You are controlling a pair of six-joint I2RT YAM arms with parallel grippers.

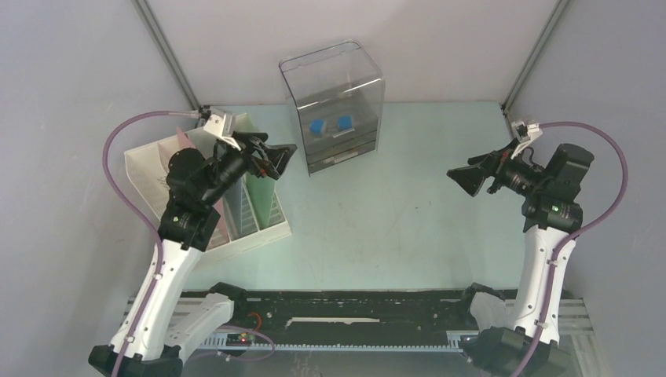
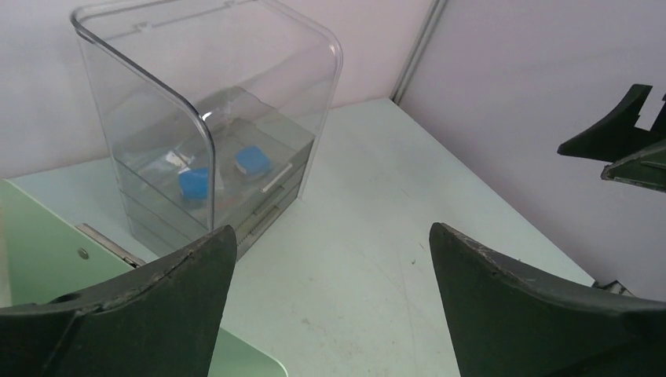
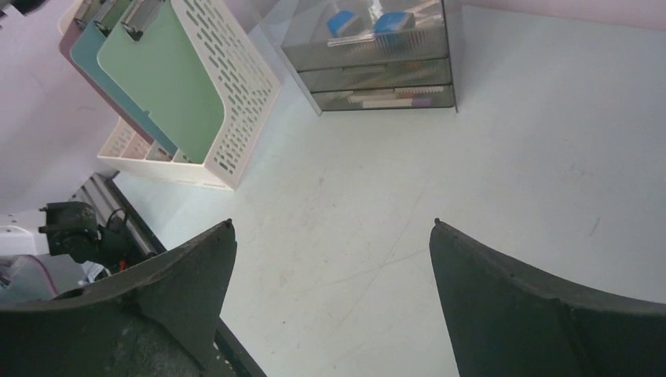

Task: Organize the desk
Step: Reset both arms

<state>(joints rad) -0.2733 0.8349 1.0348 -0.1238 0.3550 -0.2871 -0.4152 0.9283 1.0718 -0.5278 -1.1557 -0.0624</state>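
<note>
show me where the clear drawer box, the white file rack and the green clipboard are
clear drawer box [image 1: 330, 78], top external view, clear upper shell
white file rack [image 3: 236, 94], right wrist view, slotted side wall
green clipboard [image 3: 161, 86], right wrist view, middle of its board

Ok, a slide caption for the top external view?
Left pincer and right pincer open over the desk; clear drawer box at back, white file rack left.
</note>
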